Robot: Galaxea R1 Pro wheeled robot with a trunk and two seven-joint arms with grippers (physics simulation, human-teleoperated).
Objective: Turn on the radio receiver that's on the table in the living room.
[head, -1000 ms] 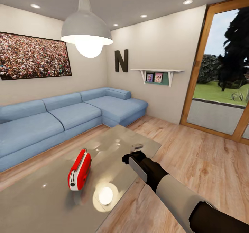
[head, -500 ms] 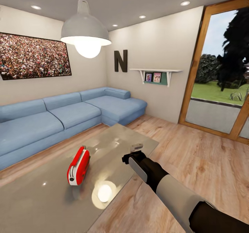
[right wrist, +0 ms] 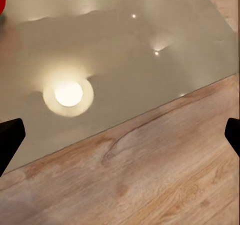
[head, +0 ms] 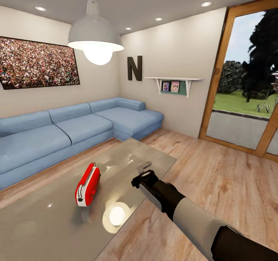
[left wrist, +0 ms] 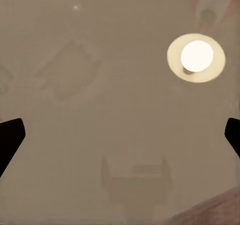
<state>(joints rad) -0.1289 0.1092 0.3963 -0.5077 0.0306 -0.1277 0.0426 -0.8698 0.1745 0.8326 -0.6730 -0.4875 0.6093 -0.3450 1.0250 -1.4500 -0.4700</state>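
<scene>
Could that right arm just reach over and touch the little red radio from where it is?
Probably yes. The right gripper hovers over the table edge, with bare glass between it and the radio receiver, which stands to its left. Nothing blocks the path, though the arm must stretch across.

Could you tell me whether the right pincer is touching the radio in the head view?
No, the right pincer hangs apart from the radio, with bare table between them.

Bright pendant lamp (head: 95, 40) glares off glossy table (head: 58, 222) — sharp render.
</scene>
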